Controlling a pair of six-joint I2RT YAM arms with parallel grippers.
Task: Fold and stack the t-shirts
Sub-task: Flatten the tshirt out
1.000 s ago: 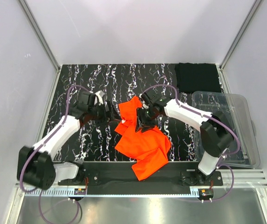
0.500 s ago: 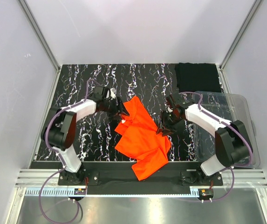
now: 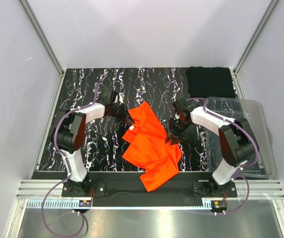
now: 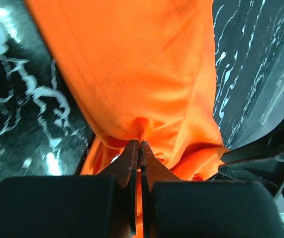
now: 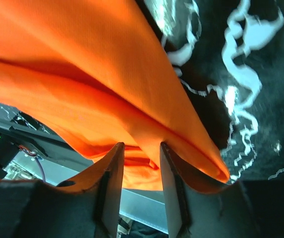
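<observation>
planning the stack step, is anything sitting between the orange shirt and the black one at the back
Nothing visible. The orange t-shirt lies mid-table and the folded black t-shirt sits at the far right corner, with bare table between. The clear bin stands off to the right of that path.

Black tabletop (image 3: 97,144) with white marble-like veining at centre. Pale plain walls (image 3: 146,29) at 9, 12, 3 o'clock, aluminium corner posts (image 3: 42,42). Metal rail (image 3: 146,201) along 6 o'clock edge. Light even, diffuse.

orange-red t-shirt (image 4: 132,74): matt mesh cloth | table (image 3: 97,144): glossy marbled black
</observation>
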